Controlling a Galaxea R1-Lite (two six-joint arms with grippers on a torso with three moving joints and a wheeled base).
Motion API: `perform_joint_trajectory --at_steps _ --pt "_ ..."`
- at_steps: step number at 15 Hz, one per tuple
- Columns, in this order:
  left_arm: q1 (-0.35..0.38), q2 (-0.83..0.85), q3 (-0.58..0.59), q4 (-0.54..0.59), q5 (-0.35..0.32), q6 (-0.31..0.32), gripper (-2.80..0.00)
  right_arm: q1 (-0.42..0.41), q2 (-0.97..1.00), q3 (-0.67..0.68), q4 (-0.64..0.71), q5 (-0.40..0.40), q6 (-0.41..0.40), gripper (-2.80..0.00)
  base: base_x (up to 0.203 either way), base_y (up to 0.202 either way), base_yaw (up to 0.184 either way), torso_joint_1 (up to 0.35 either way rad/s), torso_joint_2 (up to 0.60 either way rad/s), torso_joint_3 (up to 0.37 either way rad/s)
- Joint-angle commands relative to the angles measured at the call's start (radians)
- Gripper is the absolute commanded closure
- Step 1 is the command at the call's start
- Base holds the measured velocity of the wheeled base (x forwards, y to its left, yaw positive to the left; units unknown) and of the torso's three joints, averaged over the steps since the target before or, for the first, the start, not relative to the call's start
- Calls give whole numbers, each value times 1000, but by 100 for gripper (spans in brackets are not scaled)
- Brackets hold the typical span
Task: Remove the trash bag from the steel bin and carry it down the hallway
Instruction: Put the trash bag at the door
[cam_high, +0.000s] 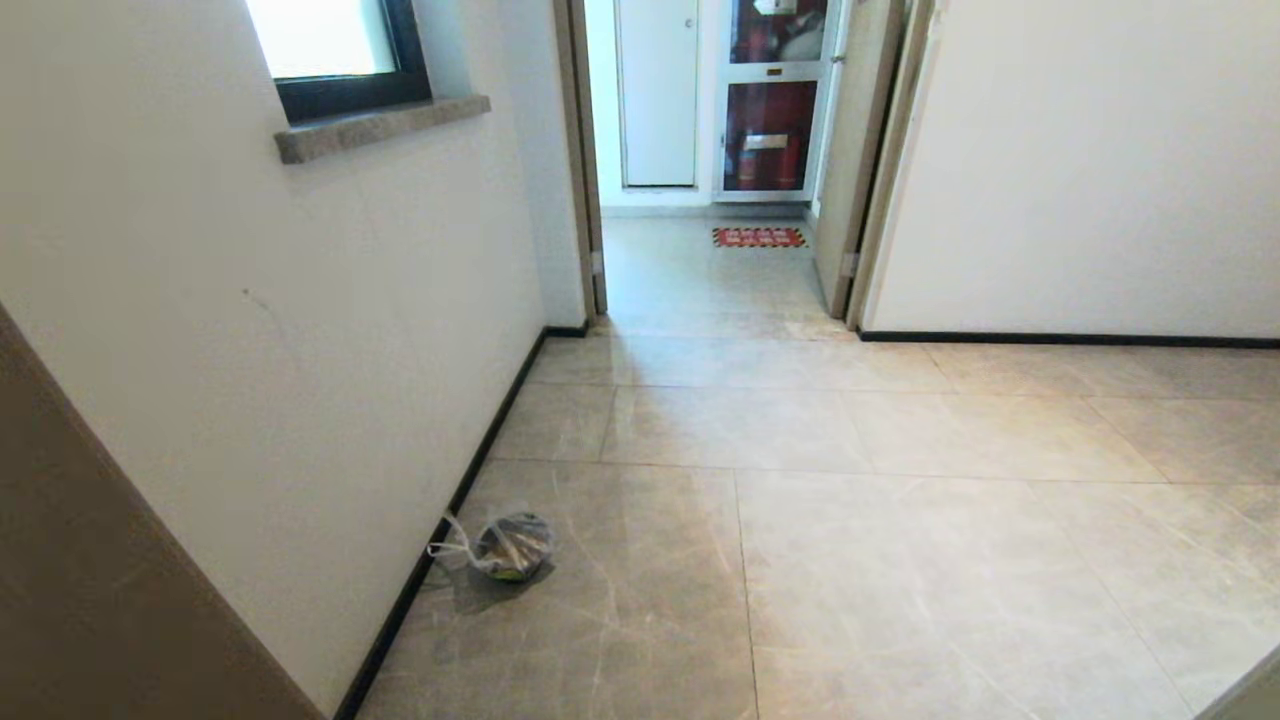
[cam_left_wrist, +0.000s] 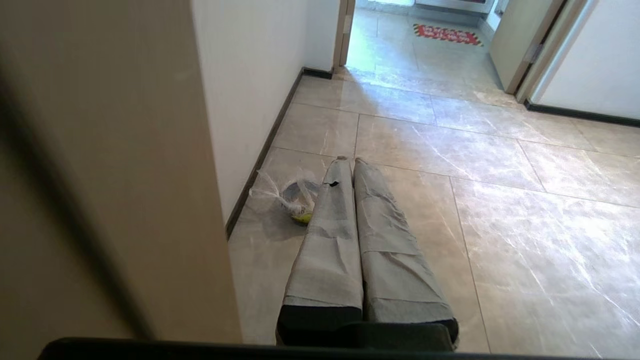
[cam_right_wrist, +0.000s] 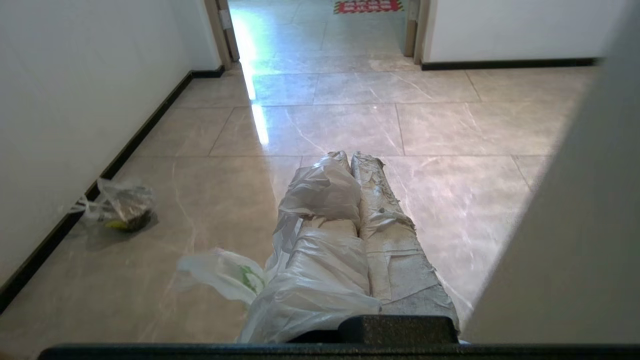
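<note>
In the right wrist view the trash bag (cam_right_wrist: 315, 280), thin white plastic with green print, drapes over one finger of my right gripper (cam_right_wrist: 346, 155). The fingers are pressed together on a fold of it, and a loose end (cam_right_wrist: 230, 272) hangs out to the side above the floor. My left gripper (cam_left_wrist: 348, 161) is shut with nothing in it, held low over the tiles. Neither arm shows in the head view. The steel bin is out of view. The hallway floor (cam_high: 850, 520) of glossy beige tiles stretches ahead.
A small knotted clear bag of rubbish (cam_high: 512, 545) lies on the floor by the left wall's black baseboard (cam_high: 470, 480). An open doorway (cam_high: 715, 270) with a red mat (cam_high: 758, 237) lies ahead. A brown panel (cam_high: 80, 560) stands close on my left, a beige one (cam_right_wrist: 575, 225) on my right.
</note>
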Motion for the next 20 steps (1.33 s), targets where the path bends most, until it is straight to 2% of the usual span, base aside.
perform_joint_trajectory --at_steps 1,20 --pt "0 0 2 -1 1 -1 0 0 -2 0 0 0 0 0 191 0 -1 3 2 11" --pt "0 0 0 -1 1 -1 0 0 -2 0 0 0 0 0 195 0 1 1 3 3"
